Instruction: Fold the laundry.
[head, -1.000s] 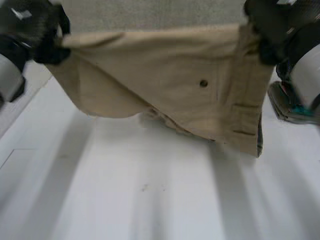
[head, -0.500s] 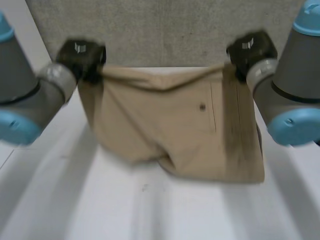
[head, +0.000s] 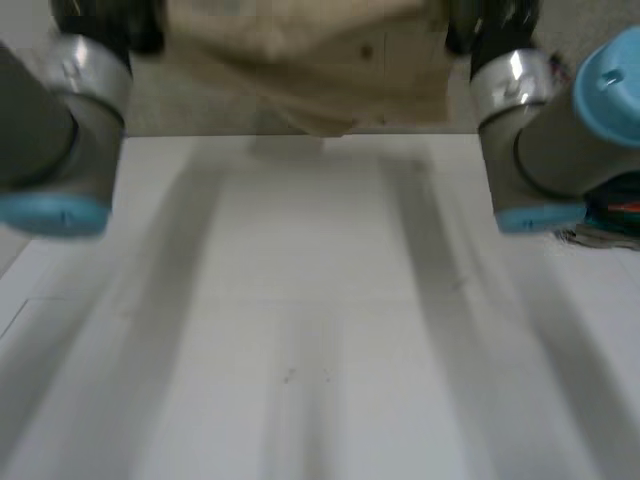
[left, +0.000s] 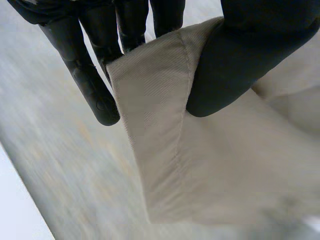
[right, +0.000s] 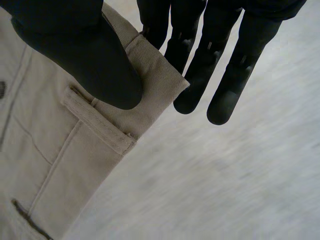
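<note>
Left hand (left: 250, 55): thumb pinches a hemmed corner of the tan garment (left: 225, 165) against straight fingers (left: 95, 90). Right hand (right: 90, 55): thumb clamps the waistband corner against its fingers (a belt loop (right: 95, 125) lies just beside the thumb). The garment hangs spread between both hands, held up over the far edge of the white table (head: 320, 330). Judged progress: early. No fold is visible, and laying flat and folding remain.

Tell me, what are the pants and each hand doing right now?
Pants, lifted, hanging between both hands.
Left hand, shut, thumb and fingers pinching one corner.
Right hand, shut, thumb and fingers pinching the other corner.
</note>
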